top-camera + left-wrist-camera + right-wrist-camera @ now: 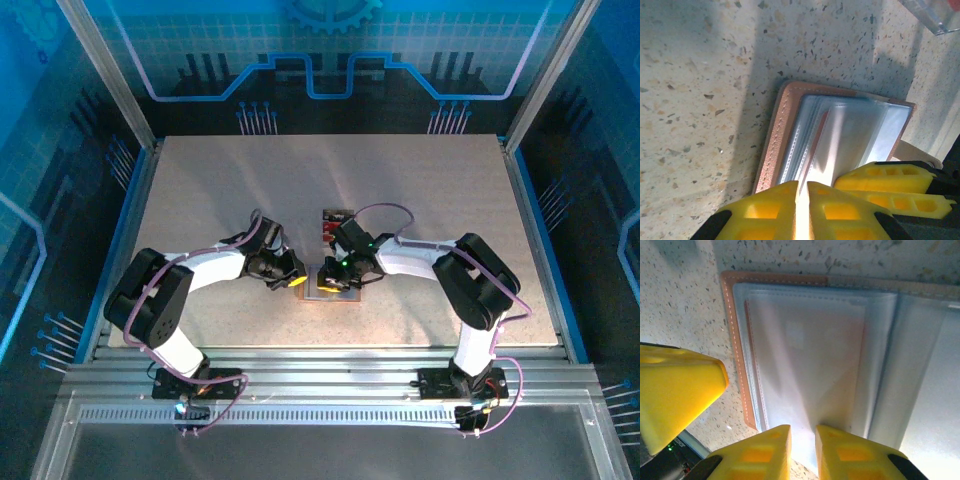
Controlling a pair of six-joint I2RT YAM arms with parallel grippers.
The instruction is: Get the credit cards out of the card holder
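- Top external: the card holder (341, 297) lies open on the table (200, 180), towards the near edge. The left gripper (296, 281) and right gripper (327, 285) meet over it. A clear container (336, 222) stands just behind.
- Left wrist: the left gripper (802, 200) is almost closed, empty, by the edge of the card holder (774, 140). A credit card (823, 125) shows as a reddish edge through the sleeves.
- Right wrist: the right gripper (802, 450) stands narrow, closing over the sleeves. The card holder (735, 340) has its brown rim flat on the table.
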